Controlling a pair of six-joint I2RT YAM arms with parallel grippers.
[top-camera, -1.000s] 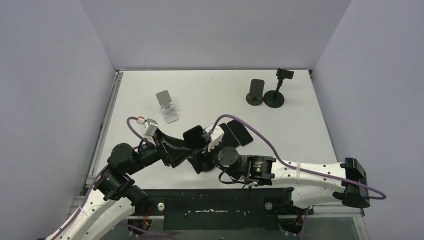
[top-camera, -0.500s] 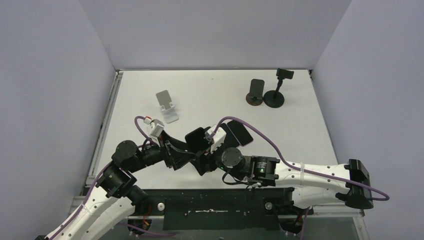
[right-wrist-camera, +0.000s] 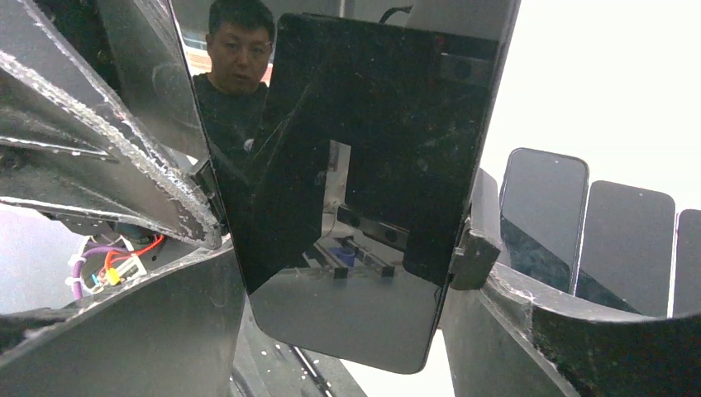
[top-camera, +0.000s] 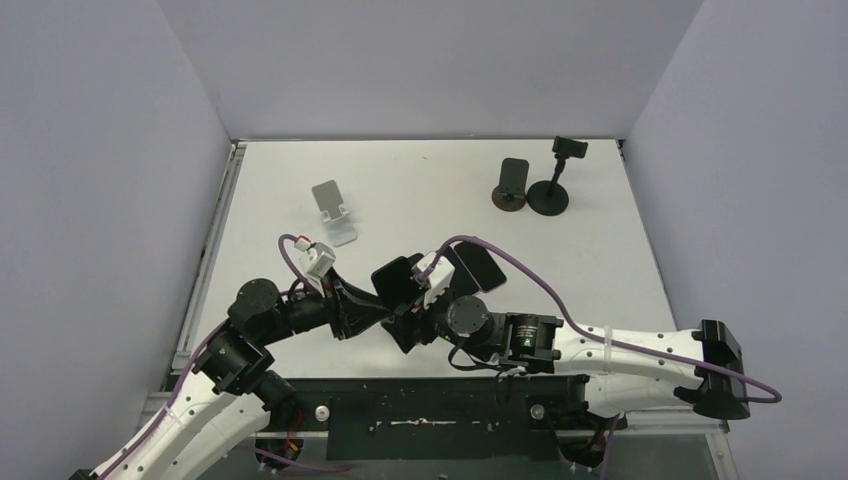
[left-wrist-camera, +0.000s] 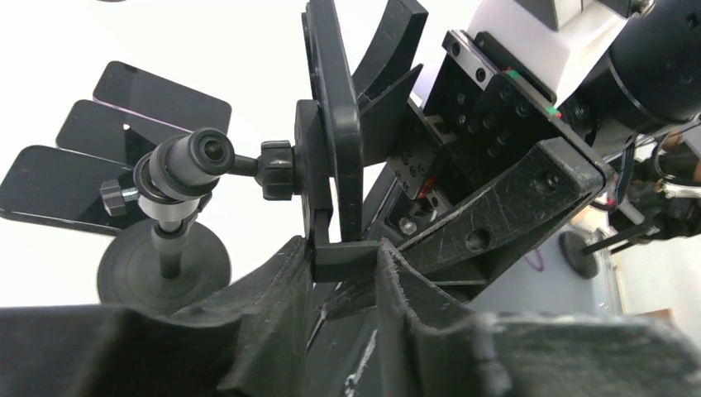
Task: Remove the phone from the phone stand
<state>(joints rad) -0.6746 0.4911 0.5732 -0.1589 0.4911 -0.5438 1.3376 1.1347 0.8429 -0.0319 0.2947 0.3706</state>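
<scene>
The black phone (top-camera: 393,277) stands clamped in the black phone stand (top-camera: 403,335) near the table's front edge, between my two arms. In the left wrist view the phone (left-wrist-camera: 335,124) shows edge-on, with the stand's ball joint (left-wrist-camera: 202,157) and round base (left-wrist-camera: 161,265) to its left. My left gripper (left-wrist-camera: 347,266) is shut on the stand's side clamp arm (left-wrist-camera: 347,256). In the right wrist view the phone's glossy screen (right-wrist-camera: 364,165) fills the middle. My right gripper (right-wrist-camera: 347,289) is shut on the phone's lower end, its fingers (right-wrist-camera: 512,331) against both long edges.
Three dark phones (top-camera: 475,265) lie flat just behind the stand, also seen as dark slabs (right-wrist-camera: 541,215) from the right wrist. A silver folding stand (top-camera: 335,210) sits at the mid left. Two more black stands (top-camera: 512,185) (top-camera: 555,180) are at the back right.
My left gripper's jaws have closed in onto the stand's clamp arm. Both arms, the phone and the stand have shifted slightly to the right. The right gripper's grip looks unchanged.
</scene>
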